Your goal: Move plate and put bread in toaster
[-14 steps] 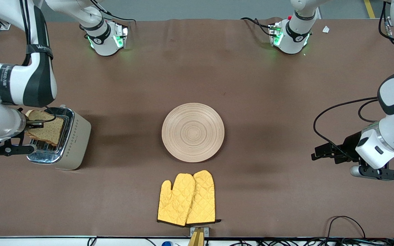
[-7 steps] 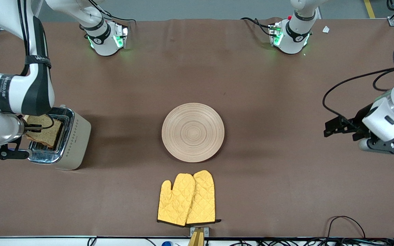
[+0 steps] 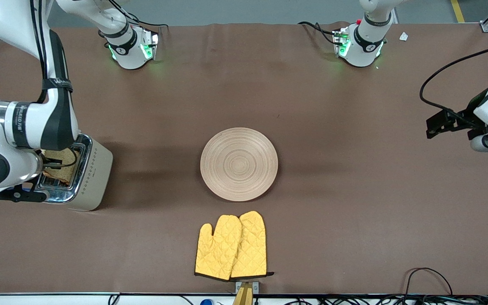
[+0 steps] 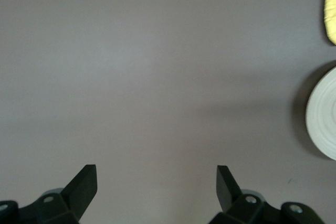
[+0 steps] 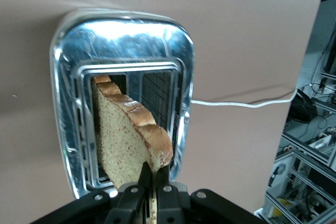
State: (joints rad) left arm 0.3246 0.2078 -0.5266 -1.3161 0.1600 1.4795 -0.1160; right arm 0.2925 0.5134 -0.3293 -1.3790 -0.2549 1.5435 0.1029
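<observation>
- The bread point(image 5: 131, 140) stands on edge, partly down in one slot of the toaster point(image 3: 87, 178), which sits at the right arm's end of the bench point(image 3: 333, 203).
- The right hand point(image 5: 153, 182) is clamped on the slice's upper crust, directly over the slot.
- To finish well, I judge the slice should stay parallel to the slot walls, go straight down, and be let go only once it rests inside.
- The right wrist view shows the pinch, the slot wires and the white cord point(image 5: 252, 102); the front view hides these under the arm.
- The front view shows the plate point(image 3: 239, 164) mid-bench, apart from the toaster, with yellow oven mitts point(image 3: 231, 246) nearer the camera.
- The left hand point(image 4: 157, 182) is moving up and away, fingers apart and empty, over bare bench.
</observation>
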